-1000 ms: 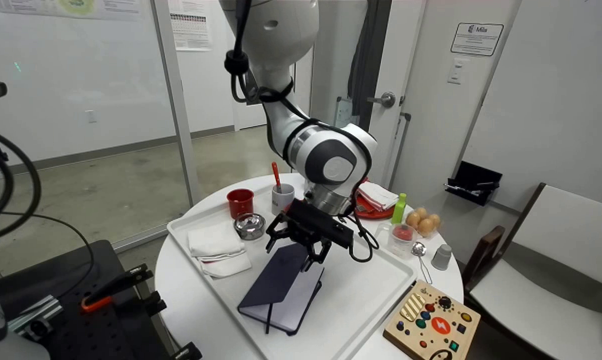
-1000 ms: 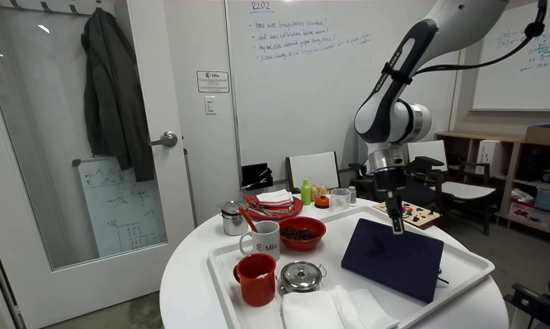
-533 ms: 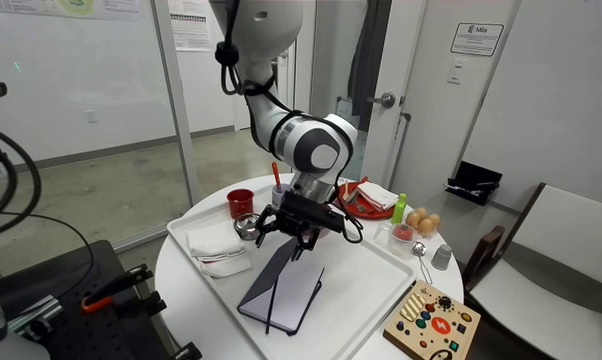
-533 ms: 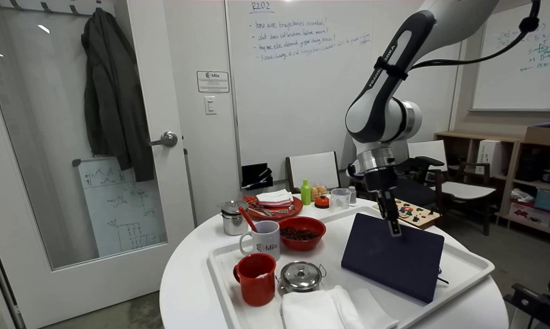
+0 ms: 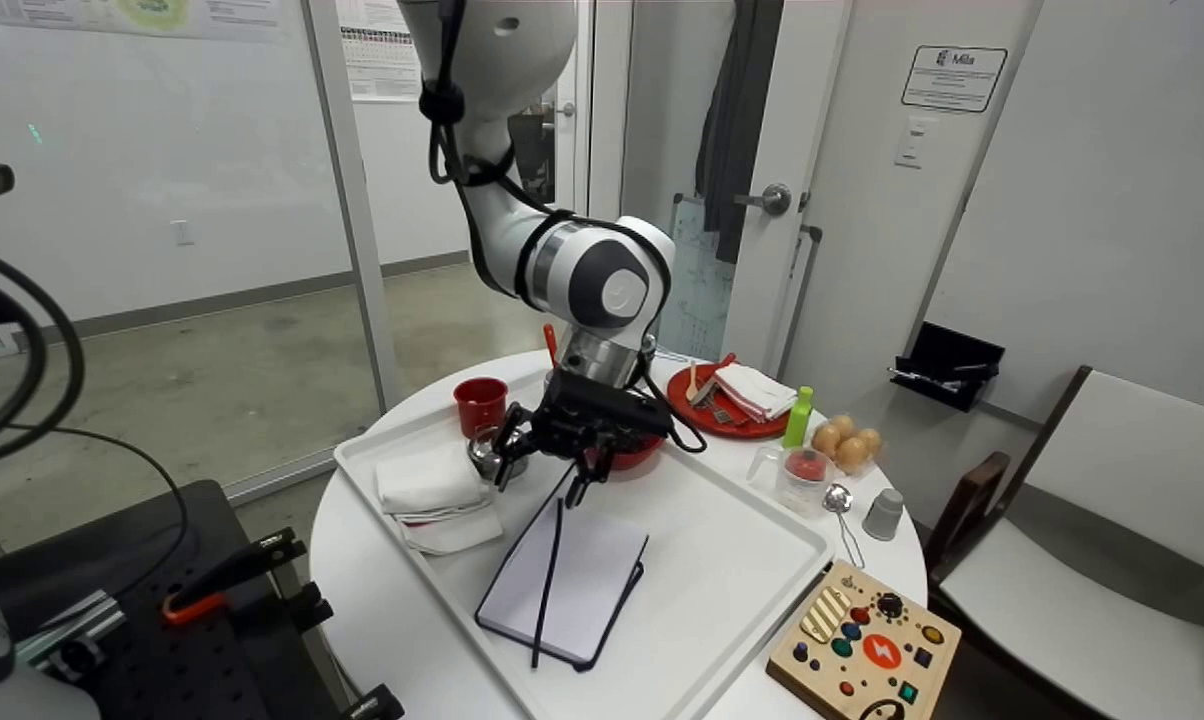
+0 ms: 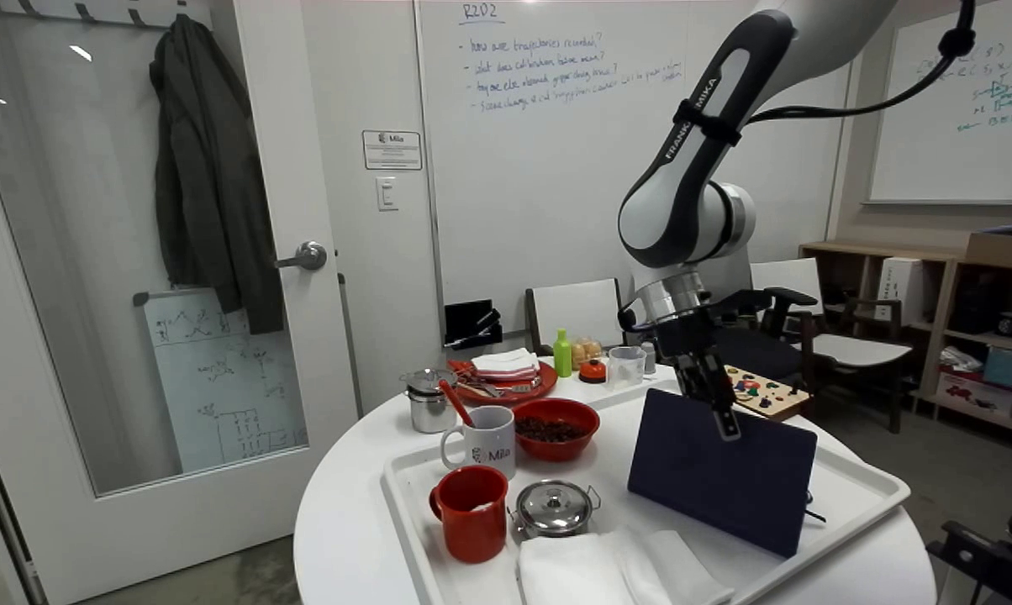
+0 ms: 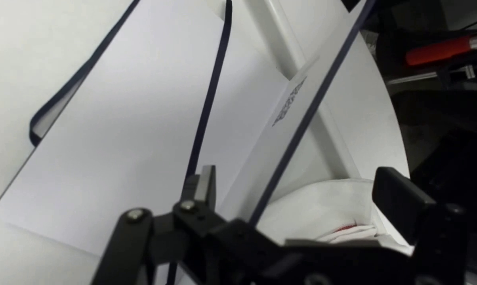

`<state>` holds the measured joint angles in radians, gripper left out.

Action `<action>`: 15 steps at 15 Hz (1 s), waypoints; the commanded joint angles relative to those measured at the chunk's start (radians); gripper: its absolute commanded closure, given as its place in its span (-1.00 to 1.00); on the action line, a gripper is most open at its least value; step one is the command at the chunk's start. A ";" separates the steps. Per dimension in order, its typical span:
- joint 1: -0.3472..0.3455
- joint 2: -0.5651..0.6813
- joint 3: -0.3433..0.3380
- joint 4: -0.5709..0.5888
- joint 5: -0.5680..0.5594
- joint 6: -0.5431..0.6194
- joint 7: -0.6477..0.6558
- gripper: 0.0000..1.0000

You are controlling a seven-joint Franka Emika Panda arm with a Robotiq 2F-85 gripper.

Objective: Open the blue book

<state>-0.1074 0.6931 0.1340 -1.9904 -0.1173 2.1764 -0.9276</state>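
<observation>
in an exterior view, lower centre, the thin, rectangular, white-paged navy notebook, cover raised, lies on a white rectangular tray; farther back, mid-frame, my black two-fingered tool gapes astride that cover.

Soft, even light; slightly blurry gripper up close

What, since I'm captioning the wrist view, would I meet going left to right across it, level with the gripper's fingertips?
The blue book's white page → one gripper finger, seen against it → the book's tilted-up cover → the white napkin → the other gripper finger.
</observation>
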 commanded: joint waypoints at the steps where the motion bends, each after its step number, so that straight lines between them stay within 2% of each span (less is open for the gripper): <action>1: 0.028 -0.044 -0.003 -0.029 -0.040 -0.027 -0.028 -1.00; 6: 0.044 -0.059 0.008 -0.039 -0.065 -0.042 -0.063 -1.00; 10: 0.053 -0.032 0.026 -0.015 -0.033 -0.053 -0.063 -1.00; 15: 0.060 0.014 0.044 0.026 0.055 -0.055 0.019 -1.00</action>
<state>-0.0575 0.6716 0.1737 -2.0027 -0.1177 2.1382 -0.9547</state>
